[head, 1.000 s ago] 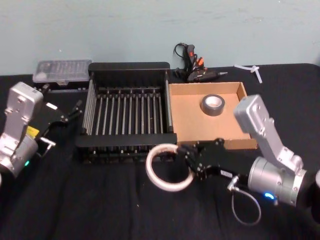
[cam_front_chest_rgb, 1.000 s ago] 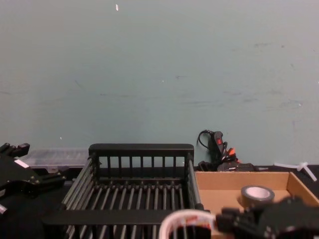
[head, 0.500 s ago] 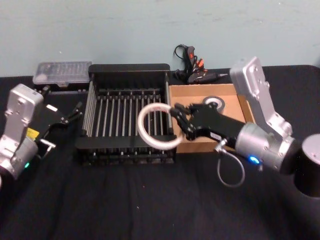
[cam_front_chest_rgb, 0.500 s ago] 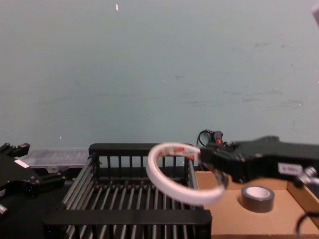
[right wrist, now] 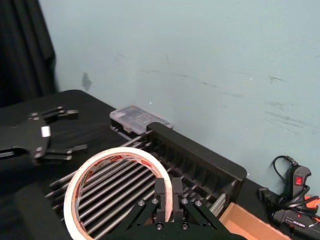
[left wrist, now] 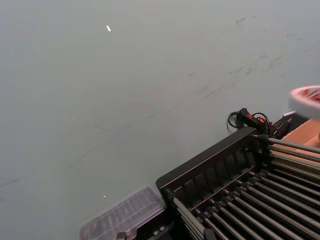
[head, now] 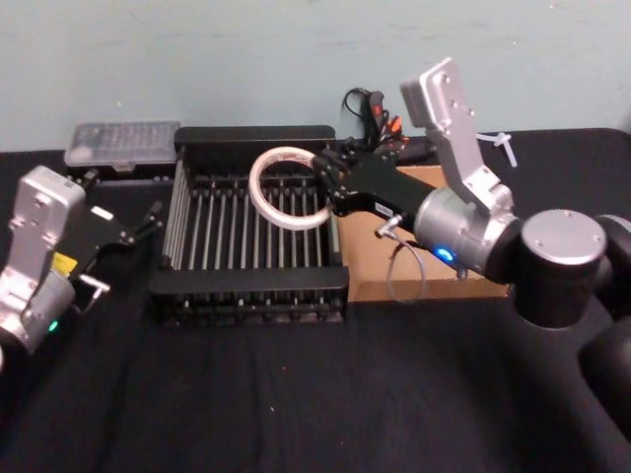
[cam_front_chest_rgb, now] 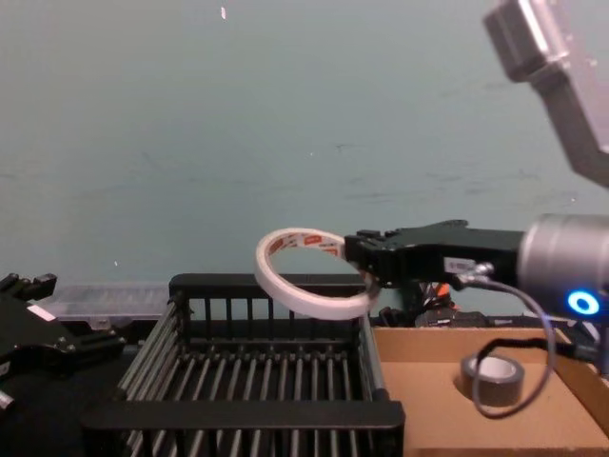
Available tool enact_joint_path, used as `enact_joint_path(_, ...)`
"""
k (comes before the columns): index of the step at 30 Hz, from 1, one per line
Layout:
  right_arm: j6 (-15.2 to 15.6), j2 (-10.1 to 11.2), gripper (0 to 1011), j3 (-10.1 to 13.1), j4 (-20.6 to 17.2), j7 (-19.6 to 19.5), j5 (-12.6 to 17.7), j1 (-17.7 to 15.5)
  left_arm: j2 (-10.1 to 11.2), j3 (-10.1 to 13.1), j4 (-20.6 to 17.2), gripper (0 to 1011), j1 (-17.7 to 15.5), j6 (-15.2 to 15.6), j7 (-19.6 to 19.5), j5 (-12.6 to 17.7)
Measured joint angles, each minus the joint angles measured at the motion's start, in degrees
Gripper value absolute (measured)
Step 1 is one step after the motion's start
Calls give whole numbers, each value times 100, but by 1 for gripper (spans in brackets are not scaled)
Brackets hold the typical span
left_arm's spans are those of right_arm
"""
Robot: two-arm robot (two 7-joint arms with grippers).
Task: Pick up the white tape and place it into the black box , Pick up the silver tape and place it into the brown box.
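The white tape (head: 254, 192) hangs on edge above the black box (head: 256, 133), over its rear right part, with my right gripper (head: 327, 182) shut on its rim. Seen from the chest, the white tape (cam_front_chest_rgb: 303, 307) floats above the black box's back rim (cam_front_chest_rgb: 271, 284), pinched by the right gripper (cam_front_chest_rgb: 366, 271). In the right wrist view the right gripper (right wrist: 167, 192) clamps the ring (right wrist: 115, 152), red print showing inside. The silver tape (cam_front_chest_rgb: 492, 378) lies in the brown box (cam_front_chest_rgb: 419, 381); my right arm covers it in the head view. My left gripper (head: 126, 202) rests open, left of the black box.
A clear plastic case (head: 123, 141) lies left of the black box's back left corner. A black and orange glue gun (head: 375, 123) with its cable sits behind the brown box (head: 360, 256). A small white piece (head: 498, 138) lies at the back right. Black cloth covers the table.
My right gripper has lifted the white tape from the table in front of the black box and carried it back and left, above the box. The left arm has stayed still.
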Motion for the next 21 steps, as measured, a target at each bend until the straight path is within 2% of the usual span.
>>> enact_joint_path(5, -12, -275, 88, -61, 451, -147, -175, 249, 0, 0, 0, 1001, 0, 0, 0, 0)
enact_joint_path(10, -45, -647, 88, -115, 1111, -297, -380, 586, 0, 0, 0, 1001, 0, 0, 0, 0)
enact_joint_path(21, -76, -1043, 88, -206, 2004, -418, -704, 926, 0, 0, 0, 1001, 0, 0, 0, 0)
